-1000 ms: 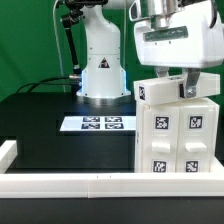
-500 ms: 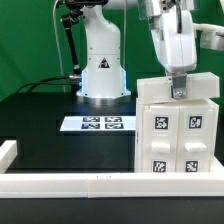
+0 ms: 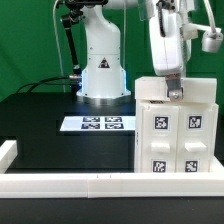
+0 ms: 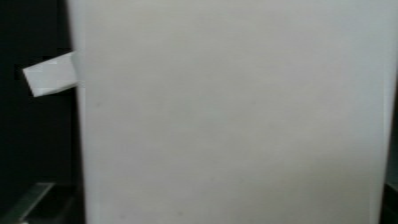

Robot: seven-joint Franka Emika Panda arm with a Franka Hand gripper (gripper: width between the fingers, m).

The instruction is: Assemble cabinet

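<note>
The cabinet (image 3: 177, 128) is a large white box with black-and-white tags on its front. It stands upright on the black table at the exterior view's right. My gripper (image 3: 174, 93) hangs straight down over its top, with one dark fingertip (image 3: 175, 92) at the upper front near the middle. The fingers are seen edge-on, so their gap does not show. In the wrist view the cabinet's plain white surface (image 4: 231, 120) fills almost the whole picture and the fingers are not clearly visible.
The marker board (image 3: 98, 124) lies flat on the table to the exterior view's left of the cabinet. The arm's white base (image 3: 102, 62) stands behind it. A white rail (image 3: 90, 183) runs along the front edge. A small white corner (image 4: 50, 76) shows beside the cabinet.
The wrist has turned from broadside to edge-on over the cabinet top. The tag at the cabinet's upper left edge no longer shows.
</note>
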